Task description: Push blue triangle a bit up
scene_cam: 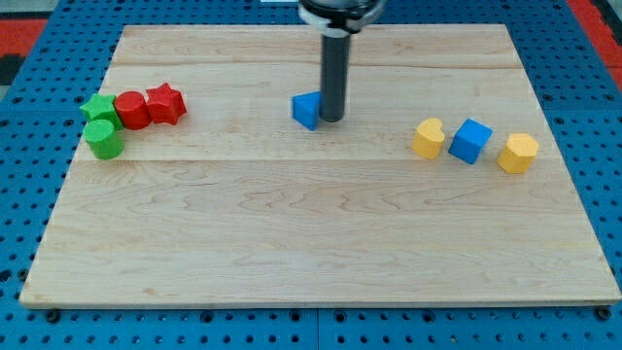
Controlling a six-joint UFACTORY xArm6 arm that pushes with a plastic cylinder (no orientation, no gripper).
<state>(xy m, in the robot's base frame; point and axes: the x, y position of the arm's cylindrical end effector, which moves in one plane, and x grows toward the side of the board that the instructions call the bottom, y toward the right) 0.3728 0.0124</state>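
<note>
There is no claw on this arm, only a straight dark rod, so nothing spreads or pinches; my tip point(332, 119) rests on the surface just to the view's right of the blue triangle point(306, 110), touching or nearly touching its side. That blue triangle, a small matte wedge, sits toward the view's top of the surface point(311, 243), a pale wooden board of glued planks with visible grain. Well to the triangle's left huddle a green star point(98, 107), a green cylinder point(104, 140), a red cylinder point(132, 110) and a red star point(165, 103). Well to its right lie a yellow heart-like block point(429, 138), a blue cube point(471, 141) and a yellow hexagonal block point(517, 153). Around the board runs a blue perforated panel point(29, 194).
</note>
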